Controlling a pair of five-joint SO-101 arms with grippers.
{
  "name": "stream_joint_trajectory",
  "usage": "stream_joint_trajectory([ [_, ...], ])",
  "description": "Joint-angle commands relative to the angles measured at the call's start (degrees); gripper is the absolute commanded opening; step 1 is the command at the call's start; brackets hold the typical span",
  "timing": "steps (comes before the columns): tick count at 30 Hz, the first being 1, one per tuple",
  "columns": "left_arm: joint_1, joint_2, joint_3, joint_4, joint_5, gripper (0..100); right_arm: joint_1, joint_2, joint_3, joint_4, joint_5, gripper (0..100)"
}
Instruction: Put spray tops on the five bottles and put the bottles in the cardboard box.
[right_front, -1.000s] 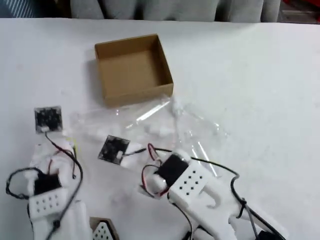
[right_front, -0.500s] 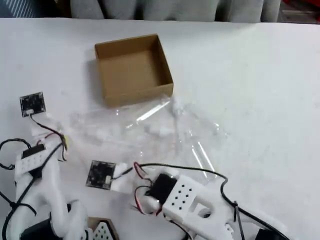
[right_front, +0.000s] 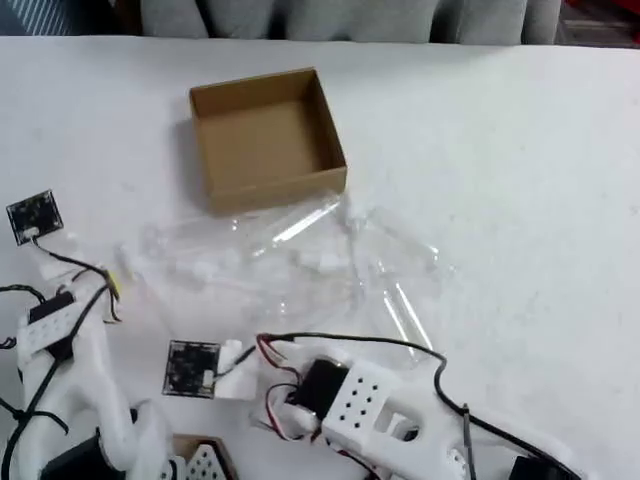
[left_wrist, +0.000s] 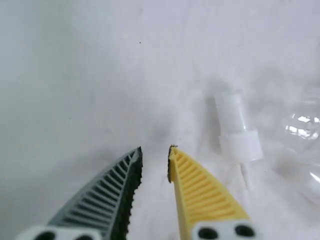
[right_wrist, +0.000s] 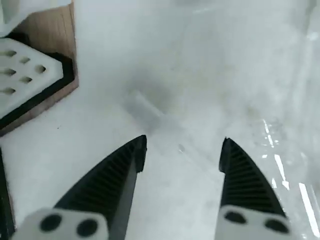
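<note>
Several clear bottles (right_front: 300, 250) lie on their sides in a loose heap in front of the open cardboard box (right_front: 265, 135), which has nothing in it. White spray tops (right_front: 205, 268) lie scattered among them. My left gripper (left_wrist: 155, 150) is low over the table with a narrow gap between its grey and yellow fingers, holding nothing. Just beside its yellow finger lies a white spray top (left_wrist: 236, 136). My right gripper (right_wrist: 182, 142) is wide open above another spray top (right_wrist: 147, 111) that lies flat on the table.
The left arm (right_front: 60, 340) stands at the front left and the right arm (right_front: 370, 400) at the front centre, both trailing cables. A wooden-edged white mounting plate (right_wrist: 25, 70) sits close to the right gripper. The table's right half is bare white.
Both arms drew back from the heap. The left one swung left, and the right one pulled toward the front edge and to the left.
</note>
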Motion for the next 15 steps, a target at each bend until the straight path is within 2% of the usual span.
stream_joint_trajectory([
  [1,-0.3,0.1,-3.8,-1.6,0.6,10,-0.7,5.8,-1.0,-2.9,0.9,20.2],
  [7,-0.2,0.1,-3.8,-1.6,0.5,10,-1.9,17.5,-4.7,-4.6,0.9,20.2],
  [13,-0.1,0.1,-3.7,-1.6,0.5,10,-1.6,19.2,-5.8,-5.3,0.9,19.6],
  [15,-0.1,0.1,-3.7,-1.6,0.5,10,-1.6,19.4,-5.8,-5.3,0.4,15.9],
])
